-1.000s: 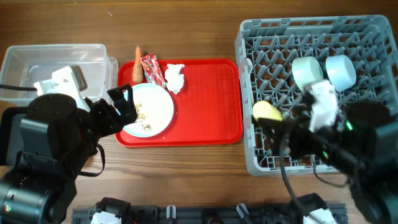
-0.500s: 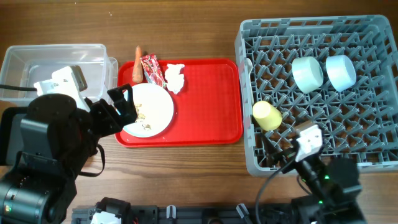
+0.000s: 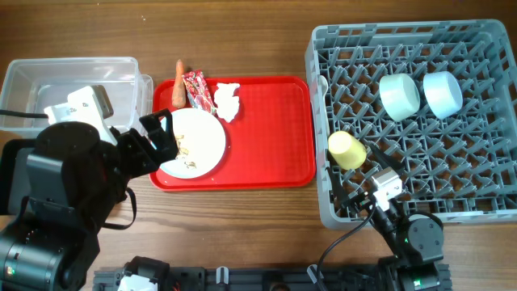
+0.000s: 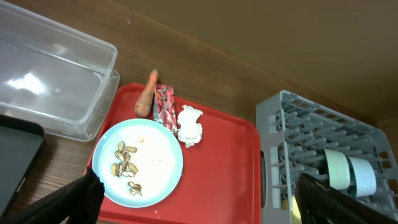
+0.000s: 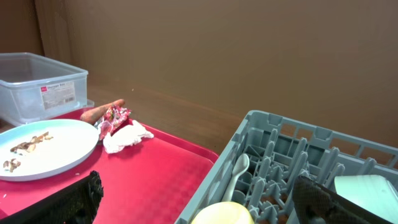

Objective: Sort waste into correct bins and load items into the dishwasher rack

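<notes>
The red serving tray (image 3: 271,141) holds the pale blue plate (image 3: 198,144) with beige scraps (image 4: 124,163), and along its far edge lie the carrot (image 3: 178,90), red wrapper (image 3: 198,89) and white tissue (image 3: 227,100); the carrot runs front to back, thin end pointing away, near the clear tub (image 3: 73,81). Overhead, the left arm hides the plate's left edge and most of the black tray (image 4: 15,155), while the right arm covers part of the near edge of the rack (image 3: 477,194), which holds the yellow cup (image 3: 347,149), 2 bowls (image 3: 400,95) and the white spoon (image 5: 238,174). The left gripper (image 4: 199,190) and right gripper (image 5: 196,190) are spread wide, holding nothing.
</notes>
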Action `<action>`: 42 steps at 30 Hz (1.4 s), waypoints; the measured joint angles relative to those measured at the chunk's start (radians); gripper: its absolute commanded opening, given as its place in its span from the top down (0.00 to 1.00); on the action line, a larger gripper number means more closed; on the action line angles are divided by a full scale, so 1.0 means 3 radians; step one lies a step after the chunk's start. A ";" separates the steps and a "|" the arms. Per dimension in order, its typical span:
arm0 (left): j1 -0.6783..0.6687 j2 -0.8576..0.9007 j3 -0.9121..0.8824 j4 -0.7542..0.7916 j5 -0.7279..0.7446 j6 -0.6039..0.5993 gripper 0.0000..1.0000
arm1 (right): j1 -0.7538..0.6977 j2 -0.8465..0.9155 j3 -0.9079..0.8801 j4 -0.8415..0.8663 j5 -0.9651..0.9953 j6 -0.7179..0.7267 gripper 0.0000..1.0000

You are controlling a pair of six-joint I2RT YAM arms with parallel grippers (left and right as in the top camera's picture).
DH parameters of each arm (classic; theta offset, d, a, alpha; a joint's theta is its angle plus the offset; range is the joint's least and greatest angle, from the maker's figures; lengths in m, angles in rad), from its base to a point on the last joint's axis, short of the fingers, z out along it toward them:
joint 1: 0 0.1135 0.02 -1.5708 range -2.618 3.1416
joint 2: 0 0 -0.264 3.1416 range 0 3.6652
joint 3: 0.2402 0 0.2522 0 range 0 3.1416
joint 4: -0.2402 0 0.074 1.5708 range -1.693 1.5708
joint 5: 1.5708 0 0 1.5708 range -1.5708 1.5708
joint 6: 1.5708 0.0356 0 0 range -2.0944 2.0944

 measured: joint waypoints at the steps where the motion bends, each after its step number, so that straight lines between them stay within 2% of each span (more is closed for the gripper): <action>1: 0.0000 0.0000 0.0000 0.0000 0.0000 0.0000 0.00 | 0.0000 0.0000 -0.0001 0.0001 0.0000 0.0000 0.00; 8: 0.0000 0.0000 0.0000 0.0000 0.0008 -0.0005 0.00 | 0.0000 0.0000 -0.0001 0.0001 -0.0003 0.0000 0.00; 10: 0.0000 0.0000 0.0000 0.0009 0.0159 -0.0075 0.00 | 0.0000 0.0000 -0.0001 0.0001 -0.0010 0.0000 0.00; 14: -0.0027 0.0100 -0.0057 0.0346 0.0409 -0.0198 0.01 | 0.0000 0.0000 -0.0001 0.0001 -0.0010 0.0000 0.00; 15: -0.0053 0.0189 -0.0102 0.0388 0.0415 -0.0206 0.06 | 0.0000 0.0000 -0.0001 0.0001 -0.0010 0.0000 0.00; 16: -0.0094 0.0317 -0.0153 0.0449 0.0411 -0.0211 0.06 | 0.0000 0.0000 -0.0001 0.0000 -0.0011 0.0000 0.00; 20: -0.0313 0.1431 -0.0287 0.0985 0.0362 -0.0039 0.10 | 0.0000 0.0003 -0.0008 0.0001 -0.0013 0.0000 0.00; 23: -0.0500 0.2518 -0.0306 0.1565 0.0163 0.0150 0.13 | 0.0000 0.0005 -0.0014 0.0001 -0.0013 0.0000 0.00; 28: -0.0559 0.3504 -0.0354 0.2093 -0.0113 0.0259 0.20 | 0.0000 0.0004 -0.0019 0.0001 -0.0013 0.0000 0.00; 30: -0.0559 0.3737 -0.0361 0.2237 -0.0209 0.0272 0.32 | 0.0000 0.0004 -0.0019 0.0001 -0.0013 0.0000 0.00; 31: -0.0561 0.3784 -0.0361 0.2274 -0.0261 0.0285 0.47 | 0.0000 0.0004 -0.0019 0.0001 -0.0014 0.0000 0.00; 34: -0.0562 0.3784 -0.0361 0.2331 -0.0298 0.0309 0.75 | 0.0000 0.0004 -0.0019 0.0001 -0.0014 0.0000 0.00; 36: -0.0561 0.3784 -0.0360 0.2321 -0.0312 0.0322 0.79 | 0.0000 0.0004 -0.0019 0.0001 -0.0013 0.0000 0.00; 40: -0.0559 0.3649 -0.0290 0.2027 -0.0282 0.0328 0.77 | 0.0000 0.0004 -0.0019 0.0001 -0.0014 0.0000 0.00; 42: -0.0543 0.3368 -0.0237 0.1859 -0.0287 0.0328 0.75 | 0.0000 0.0004 -0.0019 0.0001 -0.0014 0.0000 0.00</action>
